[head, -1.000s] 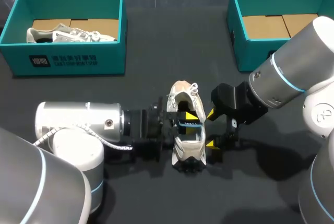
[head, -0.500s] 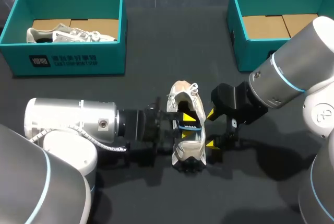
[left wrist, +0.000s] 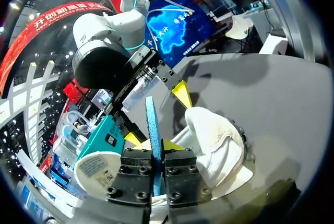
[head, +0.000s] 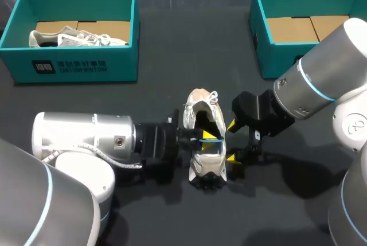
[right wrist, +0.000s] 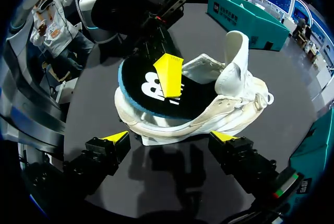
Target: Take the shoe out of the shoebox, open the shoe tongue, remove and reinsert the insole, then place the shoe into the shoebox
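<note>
Left gripper [head: 204,136]: fingers closed flat on the insole [head: 211,139]. My left wrist view shows it best: both yellow tips pinch the thin blue edge [left wrist: 154,145] from either side, the insole seen edge-on, running straight ahead from the fingers. The right wrist view gives what that one hides: the insole's black upper face [right wrist: 156,94] with a white mark, lying over the shoe's opening, one left finger [right wrist: 169,75] pressed on top. How much of it sits inside, I cannot tell.

Right gripper [right wrist: 171,136]: fingers spread wide, holding nothing, just beside the shoe [right wrist: 219,101]. Head view puts it at the shoe's right side [head: 231,141], with the left gripper opposite.

Shoe [head: 205,163]: on the black table [head: 172,85], between the two grippers, tongue [right wrist: 235,51] raised.

Far edge, head view only: left shoebox [head: 77,62] holding a second shoe [head: 74,38]; right shoebox [head: 269,51] showing bare cardboard floor.
</note>
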Motion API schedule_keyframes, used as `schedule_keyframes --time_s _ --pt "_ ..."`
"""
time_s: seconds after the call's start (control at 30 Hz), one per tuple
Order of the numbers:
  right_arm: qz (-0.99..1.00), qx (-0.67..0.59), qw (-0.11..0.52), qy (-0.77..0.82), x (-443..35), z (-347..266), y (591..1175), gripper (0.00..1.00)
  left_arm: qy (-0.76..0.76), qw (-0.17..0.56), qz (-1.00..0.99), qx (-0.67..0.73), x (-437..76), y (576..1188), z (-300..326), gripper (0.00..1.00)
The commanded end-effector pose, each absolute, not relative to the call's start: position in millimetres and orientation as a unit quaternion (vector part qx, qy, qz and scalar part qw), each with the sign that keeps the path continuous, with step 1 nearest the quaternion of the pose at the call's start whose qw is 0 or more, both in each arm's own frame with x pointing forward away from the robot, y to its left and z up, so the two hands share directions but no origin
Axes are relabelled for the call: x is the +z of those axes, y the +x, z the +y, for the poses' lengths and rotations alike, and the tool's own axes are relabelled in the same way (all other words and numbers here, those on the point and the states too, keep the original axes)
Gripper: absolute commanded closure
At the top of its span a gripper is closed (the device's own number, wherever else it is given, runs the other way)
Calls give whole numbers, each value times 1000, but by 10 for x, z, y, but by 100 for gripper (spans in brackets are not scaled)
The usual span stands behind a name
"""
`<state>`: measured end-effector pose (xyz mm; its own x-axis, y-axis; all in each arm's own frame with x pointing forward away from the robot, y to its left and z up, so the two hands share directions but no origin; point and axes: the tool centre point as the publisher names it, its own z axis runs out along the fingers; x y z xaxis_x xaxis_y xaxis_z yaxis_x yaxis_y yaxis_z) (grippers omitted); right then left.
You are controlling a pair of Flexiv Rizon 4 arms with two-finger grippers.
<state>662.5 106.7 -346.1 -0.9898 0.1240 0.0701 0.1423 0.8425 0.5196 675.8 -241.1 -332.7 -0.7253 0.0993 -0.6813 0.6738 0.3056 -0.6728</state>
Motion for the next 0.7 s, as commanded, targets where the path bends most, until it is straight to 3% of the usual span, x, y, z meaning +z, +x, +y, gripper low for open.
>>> schedule_keyframes --time_s 0.03,0.47,0.6,0.7 --pt "-960 -271 15 -70 -3466 1074 6610 0 248 279 768 -521 -3390 6851 -2496 100" --pt "-960 -271 15 -70 -3466 1074 6610 0 228 261 769 -537 -3408 6911 -2434 100" --pt "-960 -271 15 -70 -3466 1074 6610 0 221 242 763 -557 -3324 6838 -2401 80" --pt "-960 -271 15 -70 -3466 1074 6610 0 223 239 761 -561 -3262 6780 -2378 74"
